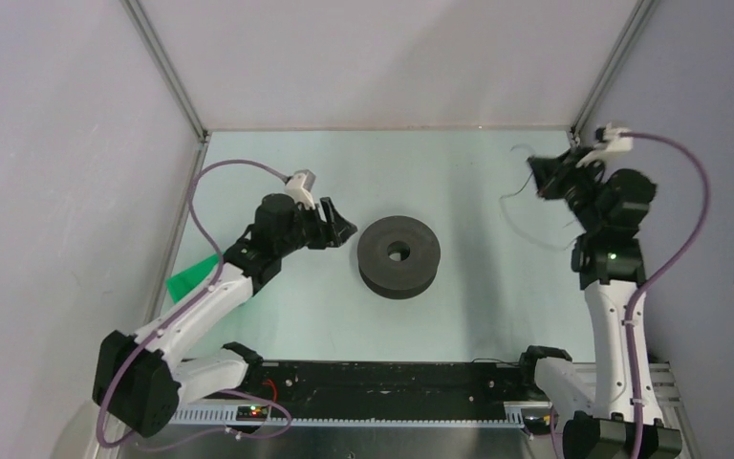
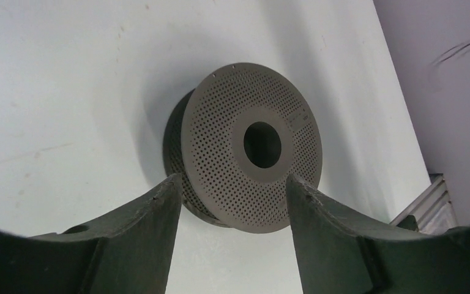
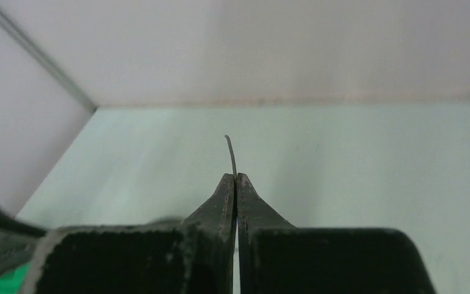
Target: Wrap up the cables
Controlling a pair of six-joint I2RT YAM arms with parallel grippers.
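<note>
A thin black wire (image 1: 514,199) curls over the table at the right, below my raised right gripper (image 1: 539,182). In the right wrist view my right gripper (image 3: 235,179) is shut on the wire, and a short curved end (image 3: 231,153) sticks out past the tips. The wire also shows faintly in the left wrist view (image 2: 459,49). A dark grey perforated spool (image 1: 399,254) lies flat mid-table. My left gripper (image 1: 342,228) is open and empty just left of it. In the left wrist view its fingers (image 2: 159,208) frame the near rim of the spool (image 2: 251,147) without touching it.
A green tag (image 1: 191,277) lies at the table's left edge under the left arm. Aluminium frame posts (image 1: 167,67) and grey walls close in the back and sides. A black rail (image 1: 382,382) runs along the near edge.
</note>
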